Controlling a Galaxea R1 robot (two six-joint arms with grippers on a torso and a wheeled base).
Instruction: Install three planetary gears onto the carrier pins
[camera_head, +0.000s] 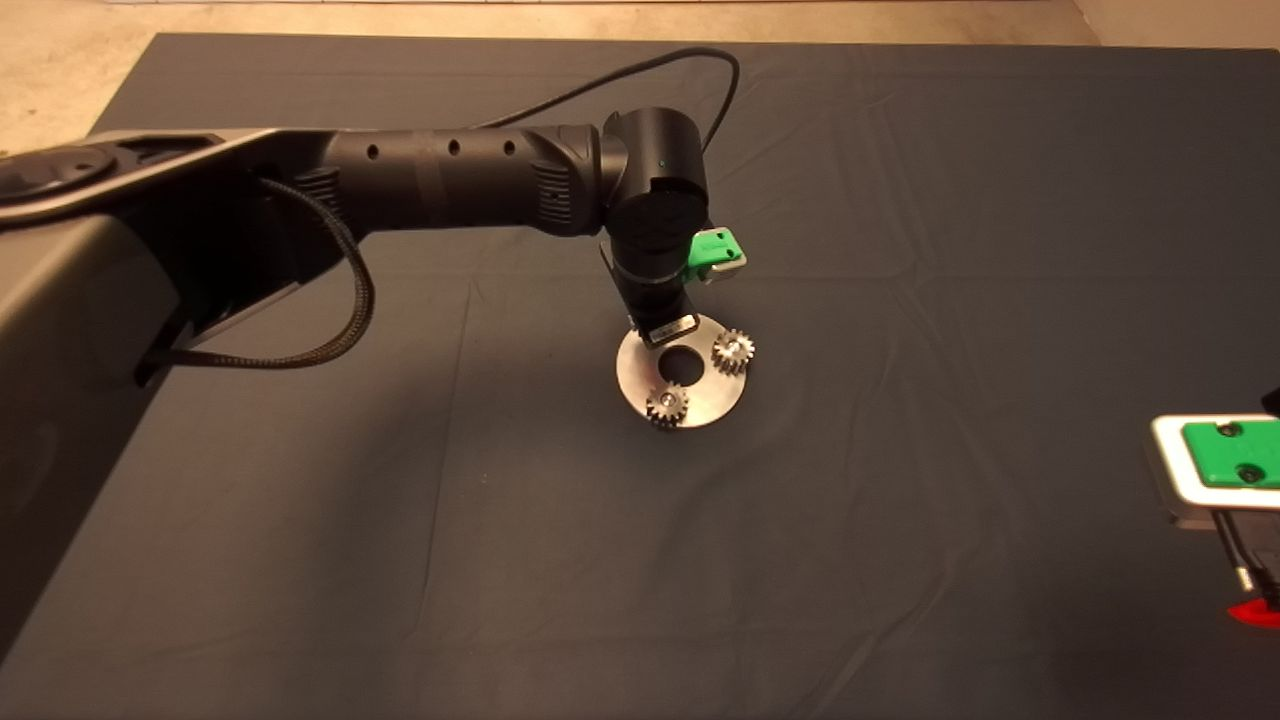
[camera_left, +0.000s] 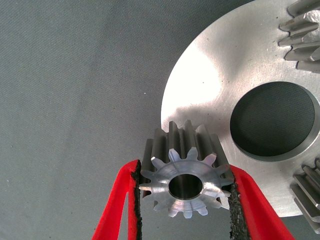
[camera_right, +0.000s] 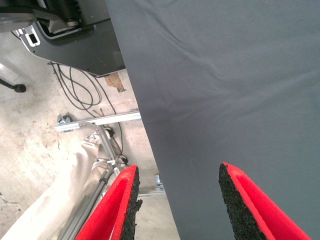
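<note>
A flat round silver disc (camera_head: 700, 400) with a central hole lies mid-mat. Two small silver gears sit on it, one at its right (camera_head: 732, 350) and one at its near edge (camera_head: 667, 406). My left arm reaches in over the disc's far-left edge, and its wrist hides the gripper's fingers in the head view. In the left wrist view my left gripper (camera_left: 186, 187) is shut on a third gear (camera_left: 186, 181), held at the rim of the disc (camera_left: 210, 90). The pin under it is hidden. My right gripper (camera_right: 177, 205) is open and empty, parked at the mat's right edge (camera_head: 1255, 612).
The dark mat (camera_head: 900, 550) stretches free around the disc. The left arm's cable (camera_head: 330, 330) hangs over the mat's left side. Past the mat's edge, the right wrist view shows floor with cables and a metal frame (camera_right: 95, 120).
</note>
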